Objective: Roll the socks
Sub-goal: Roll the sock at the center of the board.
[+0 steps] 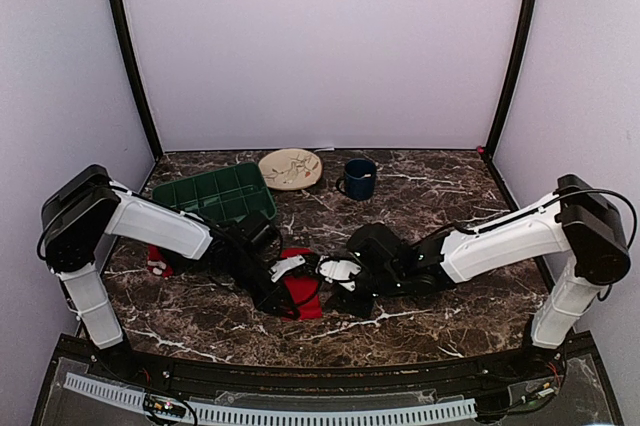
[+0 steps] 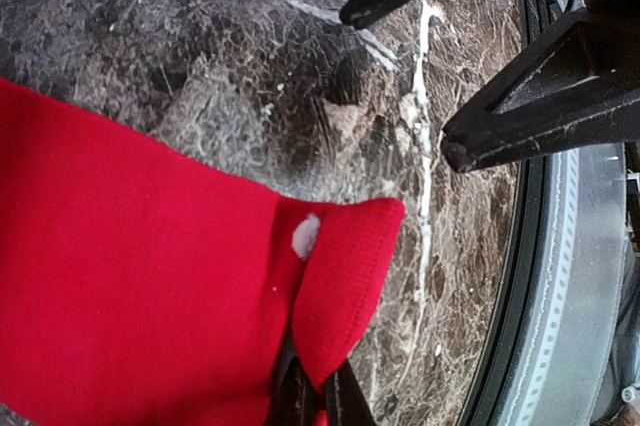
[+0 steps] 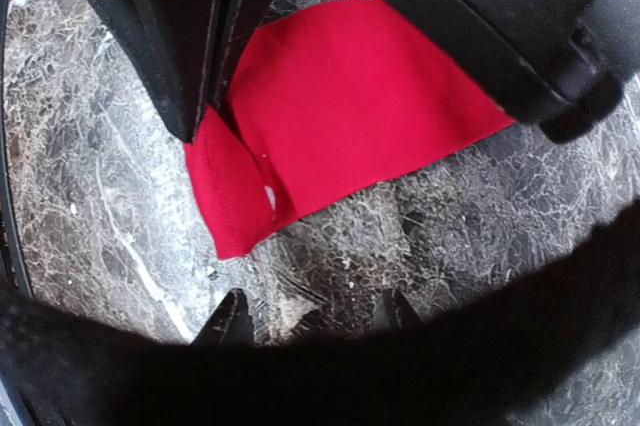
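On marble (image 2: 200, 46), sock (image 2: 150, 276) pinched in left claw (image 2: 318, 398) — right claw (image 3: 312, 314) beside

Red sock (image 1: 303, 292) flat at centre; second sock (image 1: 157, 262) left, partly hidden

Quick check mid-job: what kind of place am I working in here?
Likely a lab test booth, not a home: plain pale walls box in three sides, and the marble-look table carries staged props, a green tray, plate, mug and red sock.
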Motion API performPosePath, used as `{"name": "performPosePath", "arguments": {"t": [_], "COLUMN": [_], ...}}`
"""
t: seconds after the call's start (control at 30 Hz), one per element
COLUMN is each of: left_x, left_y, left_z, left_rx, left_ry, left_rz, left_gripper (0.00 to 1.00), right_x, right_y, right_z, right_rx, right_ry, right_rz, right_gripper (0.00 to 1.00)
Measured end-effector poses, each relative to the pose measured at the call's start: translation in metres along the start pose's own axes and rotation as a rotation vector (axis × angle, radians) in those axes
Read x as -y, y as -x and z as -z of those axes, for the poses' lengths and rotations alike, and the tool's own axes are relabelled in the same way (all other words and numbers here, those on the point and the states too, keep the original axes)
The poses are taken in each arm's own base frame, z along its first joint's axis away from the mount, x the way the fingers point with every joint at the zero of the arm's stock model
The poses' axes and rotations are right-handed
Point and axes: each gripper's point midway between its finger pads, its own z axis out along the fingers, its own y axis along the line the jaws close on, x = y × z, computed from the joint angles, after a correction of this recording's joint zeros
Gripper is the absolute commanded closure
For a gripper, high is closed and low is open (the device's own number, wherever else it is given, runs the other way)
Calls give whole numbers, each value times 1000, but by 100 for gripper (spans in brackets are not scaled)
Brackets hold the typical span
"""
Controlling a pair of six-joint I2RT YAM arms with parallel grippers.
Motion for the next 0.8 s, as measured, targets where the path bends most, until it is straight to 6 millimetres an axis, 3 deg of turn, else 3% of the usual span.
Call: {"name": "performPosePath", "arguments": {"t": [0.23, 0.53, 0.8], "left_x": [3, 5, 5], "left_y": [-2, -7, -10], "left_z": [-1, 0, 1], "left_rx": [-4, -13, -19], "left_ry": [-51, -128, -175], "left_rz": [30, 80, 114], "left_gripper": [100, 100, 100], "right_x": [-7, -23, -42], "right_y": [3, 25, 16], "right_z": [0, -3, -18], "right_rx": [3, 37, -13], "right_ry": [-14, 8, 48], "right_rz": [76, 164, 237], "right_gripper": [59, 57, 57]}}
